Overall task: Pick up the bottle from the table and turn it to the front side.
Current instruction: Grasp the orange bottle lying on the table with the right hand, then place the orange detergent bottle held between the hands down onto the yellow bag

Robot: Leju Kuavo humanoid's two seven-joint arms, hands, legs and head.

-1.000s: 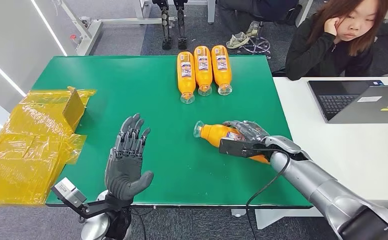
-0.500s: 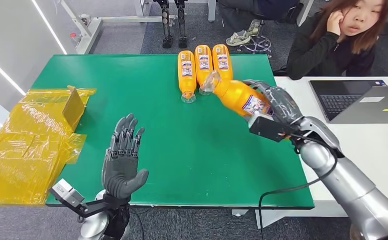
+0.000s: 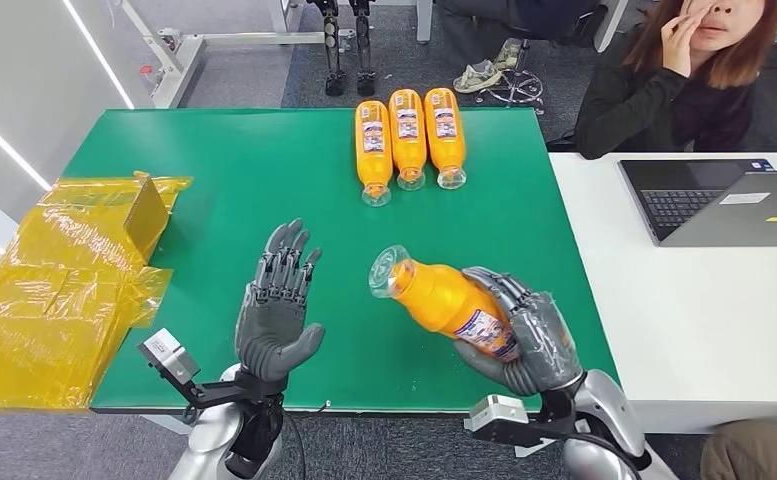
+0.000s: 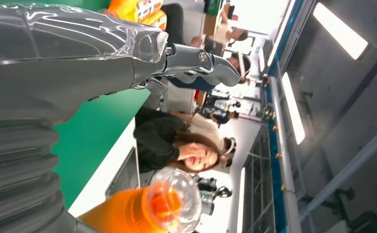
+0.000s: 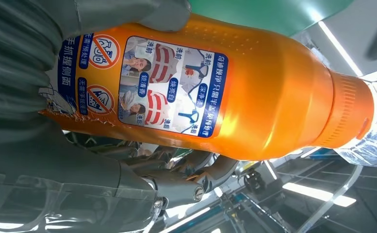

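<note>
Green covering is stretching across the counter (image 3: pixel 264 180), which is standing on a grey floor beside a white desk (image 3: pixel 684 310) at the right. On that desk an open laptop (image 3: pixel 719 200) is lying, and a person in a dark top (image 3: pixel 664 105) is sitting at the far right with a hand raised to the face. At the left edge of the counter a cardboard box covered in yellow tape is jutting over the side. Three orange bottles (image 3: pixel 407 140) are lying side by side at the far middle of the counter, labels up and caps pointing toward the near side. The right hand (image 3: pixel 524 335) is gripping the orange bottle (image 3: pixel 444 300) by its lower body, its fingers (image 3: pixel 509 290) wrapping around the labelled part, and is holding it lifted above the near right part of the counter. This bottle is tilting, with its clear-wrapped cap pointing up and to the left toward the other hand. In the right wrist view the bottle's label with blue and red printing (image 5: pixel 152 82) is facing the camera. The left hand (image 3: pixel 276 315) is hovering over the near middle of the counter, palm turned toward the bottle, its fingers (image 3: pixel 286 260) stretching out close together and holding nothing, just apart from the bottle's cap.
</note>
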